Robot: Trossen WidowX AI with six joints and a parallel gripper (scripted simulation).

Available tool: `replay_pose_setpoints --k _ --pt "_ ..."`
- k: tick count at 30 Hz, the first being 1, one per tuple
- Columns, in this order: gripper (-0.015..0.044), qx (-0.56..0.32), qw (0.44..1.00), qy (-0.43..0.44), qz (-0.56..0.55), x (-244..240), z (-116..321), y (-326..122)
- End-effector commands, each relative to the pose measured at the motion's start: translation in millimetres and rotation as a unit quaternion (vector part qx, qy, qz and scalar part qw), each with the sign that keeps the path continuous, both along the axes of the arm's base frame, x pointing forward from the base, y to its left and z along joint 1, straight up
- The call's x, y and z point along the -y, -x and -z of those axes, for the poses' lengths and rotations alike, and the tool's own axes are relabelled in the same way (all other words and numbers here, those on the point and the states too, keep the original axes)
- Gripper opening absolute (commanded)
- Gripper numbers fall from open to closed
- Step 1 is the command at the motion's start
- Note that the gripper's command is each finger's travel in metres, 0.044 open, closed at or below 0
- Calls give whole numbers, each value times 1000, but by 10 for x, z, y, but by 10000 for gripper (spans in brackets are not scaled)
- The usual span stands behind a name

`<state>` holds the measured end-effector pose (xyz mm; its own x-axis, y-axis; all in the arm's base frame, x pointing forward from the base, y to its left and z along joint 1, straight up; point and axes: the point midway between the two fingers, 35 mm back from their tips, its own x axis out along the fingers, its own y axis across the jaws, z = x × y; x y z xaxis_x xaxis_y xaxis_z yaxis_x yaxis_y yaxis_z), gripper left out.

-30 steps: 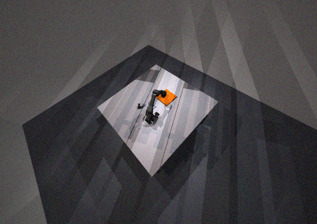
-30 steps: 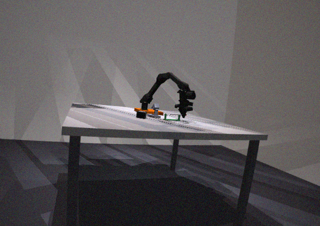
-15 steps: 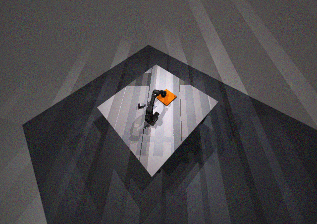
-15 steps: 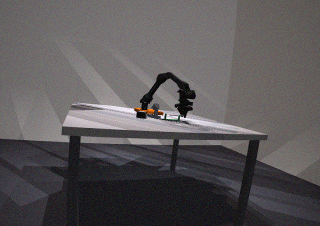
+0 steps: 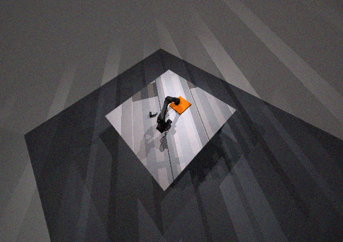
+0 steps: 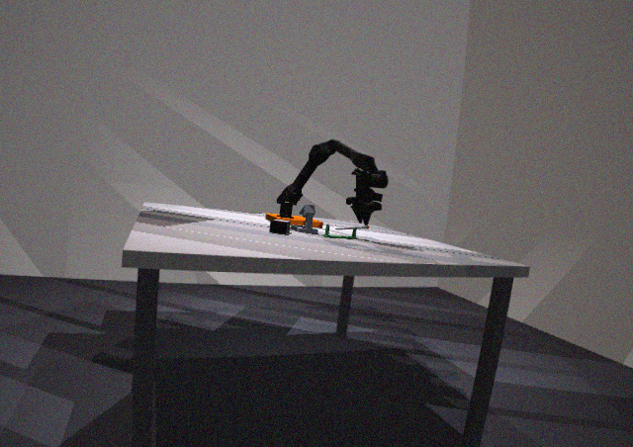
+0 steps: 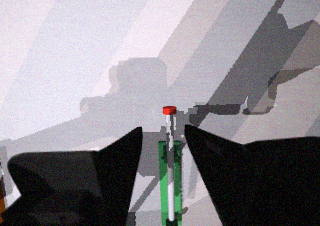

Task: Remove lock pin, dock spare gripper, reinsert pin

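Note:
The lock pin has a pale shaft and a red head. It lies along the green cradle, its head sticking out past one end. My gripper points down, open, with its fingertips apart on either side of the pin near the head; no contact shows. The grey mount stands upright between the cradle and the arm's base; its socket is too small to read. A black boxy thing, apparently the spare gripper, sits on the table beside the mount.
The orange base plate carries the arm's base, behind the mount in the exterior view. The arm arches over the mount and cradle. Hard shadows cross the pale table.

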<state>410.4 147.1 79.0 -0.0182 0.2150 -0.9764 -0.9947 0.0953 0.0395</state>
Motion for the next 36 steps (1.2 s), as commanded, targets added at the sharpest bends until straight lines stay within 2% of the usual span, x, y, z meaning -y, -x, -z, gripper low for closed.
replay_pose_setpoints --k 1,13,18,20,24,30,36 --pt "200 0 1000 0 0 1 -108 3" --pt "200 -5 1000 1 0 9 -392 30" --pt "331 -5 1000 1 0 8 -308 28" --pt "279 0 1000 7 0 90 -382 21" --pt "180 28 999 43 0 564 -797 37" --pt "180 32 998 49 1 647 -851 46" --pt "180 32 998 49 1 639 -439 10"
